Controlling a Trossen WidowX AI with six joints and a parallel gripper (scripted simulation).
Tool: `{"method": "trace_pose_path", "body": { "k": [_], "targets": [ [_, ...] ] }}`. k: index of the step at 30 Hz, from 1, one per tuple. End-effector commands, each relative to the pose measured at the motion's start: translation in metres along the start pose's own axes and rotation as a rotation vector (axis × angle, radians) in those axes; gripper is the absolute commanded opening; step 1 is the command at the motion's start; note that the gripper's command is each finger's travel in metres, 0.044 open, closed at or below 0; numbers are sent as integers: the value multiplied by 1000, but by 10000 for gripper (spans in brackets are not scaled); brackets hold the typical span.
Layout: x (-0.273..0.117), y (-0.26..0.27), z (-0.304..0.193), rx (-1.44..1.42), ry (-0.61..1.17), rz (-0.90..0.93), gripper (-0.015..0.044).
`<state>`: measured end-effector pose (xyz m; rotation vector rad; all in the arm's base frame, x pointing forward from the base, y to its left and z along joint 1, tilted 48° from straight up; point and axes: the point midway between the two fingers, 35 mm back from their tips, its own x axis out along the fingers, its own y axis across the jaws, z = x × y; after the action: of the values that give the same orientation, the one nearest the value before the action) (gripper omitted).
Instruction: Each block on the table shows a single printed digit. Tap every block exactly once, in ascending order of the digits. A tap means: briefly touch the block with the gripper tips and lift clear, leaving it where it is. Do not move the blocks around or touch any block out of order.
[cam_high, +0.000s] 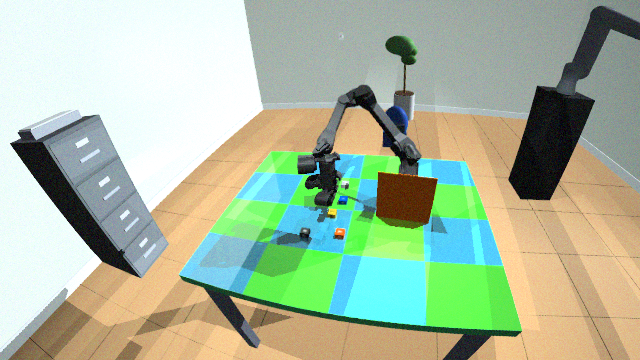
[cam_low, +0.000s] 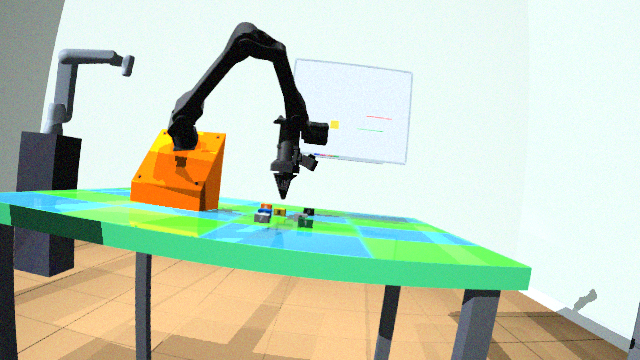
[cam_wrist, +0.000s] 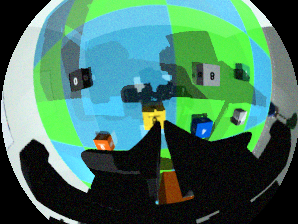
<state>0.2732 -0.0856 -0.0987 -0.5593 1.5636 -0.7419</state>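
My gripper (cam_high: 325, 203) (cam_low: 283, 197) (cam_wrist: 161, 124) is shut and empty, above the table beside the yellow block (cam_high: 332, 213) (cam_low: 280, 212) (cam_wrist: 153, 113), whose digit is unclear. The black block (cam_high: 305, 232) (cam_low: 308, 211) (cam_wrist: 79, 80) shows 0. The light grey block (cam_wrist: 209, 75) shows 8; the gripper hides it in the top view. The blue block (cam_high: 343, 200) (cam_wrist: 202, 127) seems to show 4. Digits are unclear on the orange block (cam_high: 339, 233) (cam_low: 266, 206) (cam_wrist: 104, 142), the dark green block (cam_low: 305, 222) (cam_wrist: 242, 71) and the whitish block (cam_high: 344, 184) (cam_low: 262, 217) (cam_wrist: 239, 116).
The orange arm mount (cam_high: 406, 200) (cam_low: 175, 175) stands on the checkered table (cam_high: 470, 295) (cam_low: 310, 245), to one side of the blocks. The orange block lies on the mount's side of the black one. The dark green and whitish blocks lie at the opposite end from the black and orange blocks.
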Motion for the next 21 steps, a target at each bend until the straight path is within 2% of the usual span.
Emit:
{"method": "trace_pose_path", "body": {
  "k": [1, 14, 21],
  "targets": [
    [9, -1, -3, -8, 7, -7, 20],
    [29, -1, -3, -8, 8, -9, 20],
    [25, -1, -1, -1, 1, -3, 20]
  ]
}}
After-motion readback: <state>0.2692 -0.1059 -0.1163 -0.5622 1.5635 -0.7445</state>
